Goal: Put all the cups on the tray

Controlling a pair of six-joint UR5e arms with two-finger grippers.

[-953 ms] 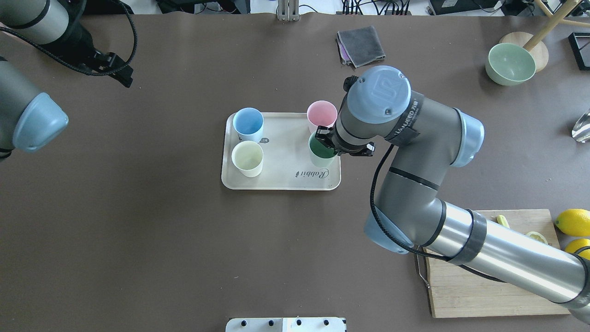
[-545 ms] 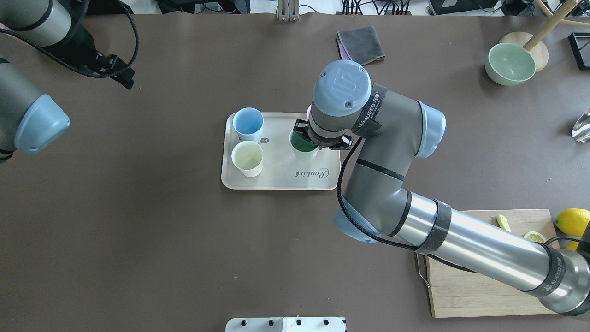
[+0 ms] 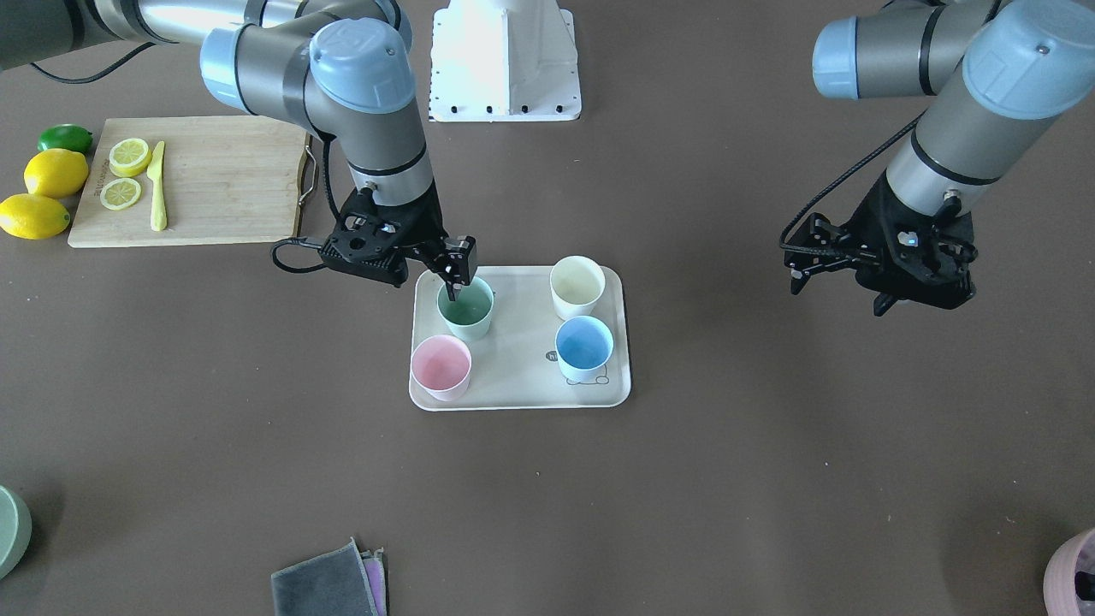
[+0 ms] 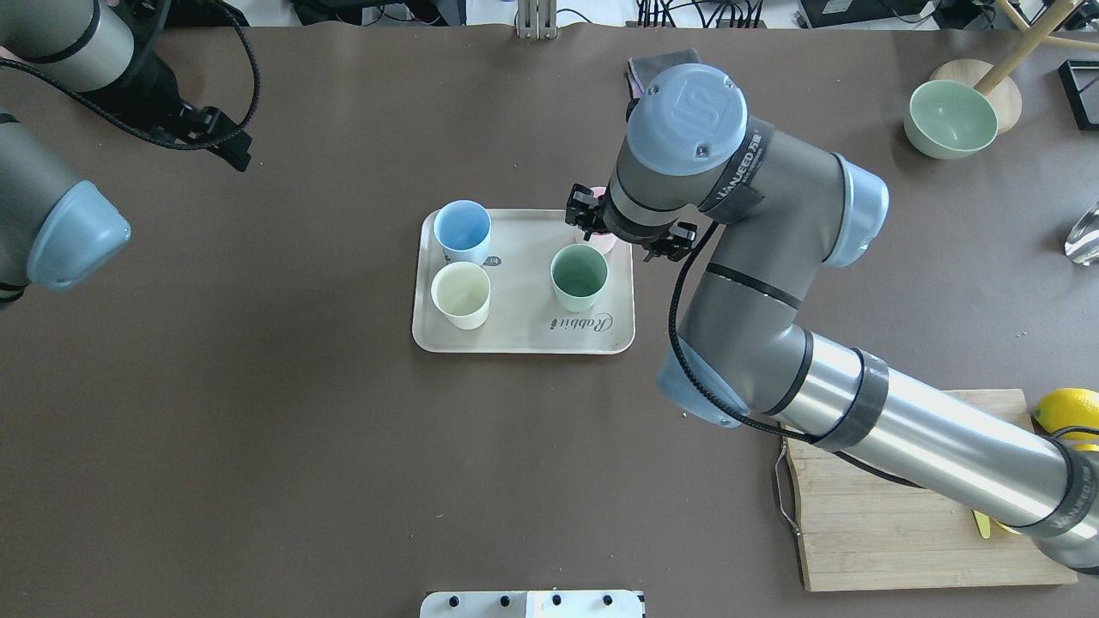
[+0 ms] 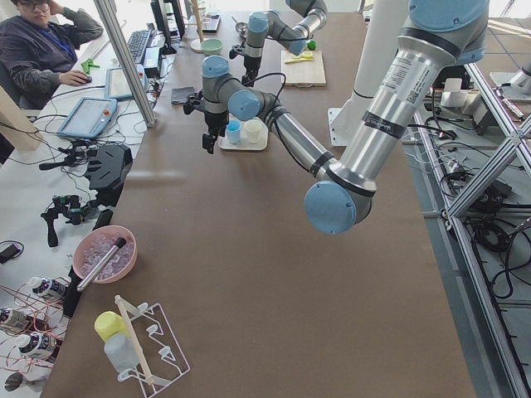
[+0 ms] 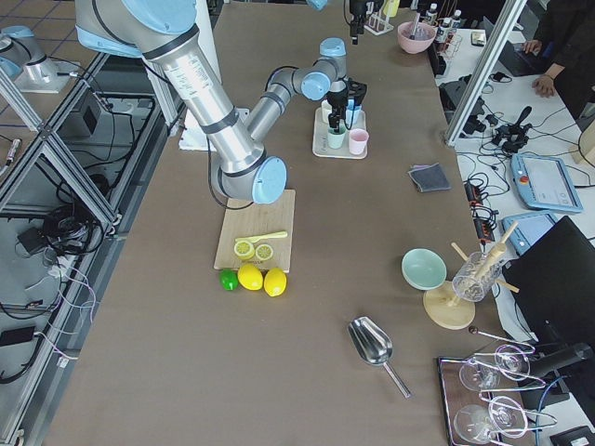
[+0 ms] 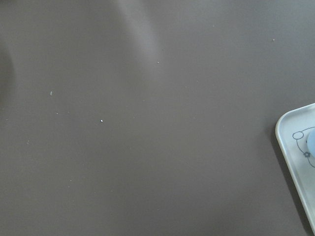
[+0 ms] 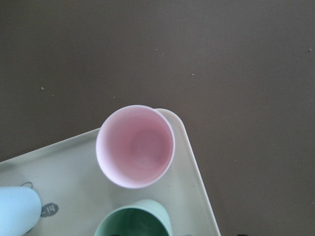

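Tray [image 3: 522, 364] at mid-surface [image 3: 684, 479] in the front-facing view, with all four cups upright on it, one toward each corner. The mint green cup [image 3: 466, 310] and pink cup [image 3: 440, 366] stand at the right arm's end, the cream cup [image 3: 577, 287] and blue cup [image 3: 584, 346] at the other. The right tool [image 3: 458, 274] hangs over the mint green cup's robot-side edge, its fingers well parted and holding nothing. The left tool [image 3: 837, 297] hovers well apart from the tray, fingers spread and empty, with bare surface all round it. A cutting board [image 3: 214, 180] lies well off toward the right arm's base.

Overhead, the mint green cup [image 4: 579, 276] stands free of the arm. The blue cup [image 4: 462, 230] and cream cup [image 4: 461, 293] sit just beside each other at the tray's [image 4: 524, 292] left edge. The right wrist covers most of the pink cup [image 4: 604, 245]. Brown surface lies open on every side of the tray, and a green bowl [image 4: 951, 118] keeps to the far right.

From the right wrist, the pink cup [image 8: 135, 146] is seen from straight above, tight in the tray's rounded corner, its mouth overlapping the rim [image 8: 197, 172]. The mint green cup [image 8: 135, 221] is near it but apart.

From the left wrist, only the tray's corner [image 7: 295, 147] enters at the right edge. Everything else is bare surface [image 7: 147, 123].

The two side views show the tray small and far off, with long open surface before it.
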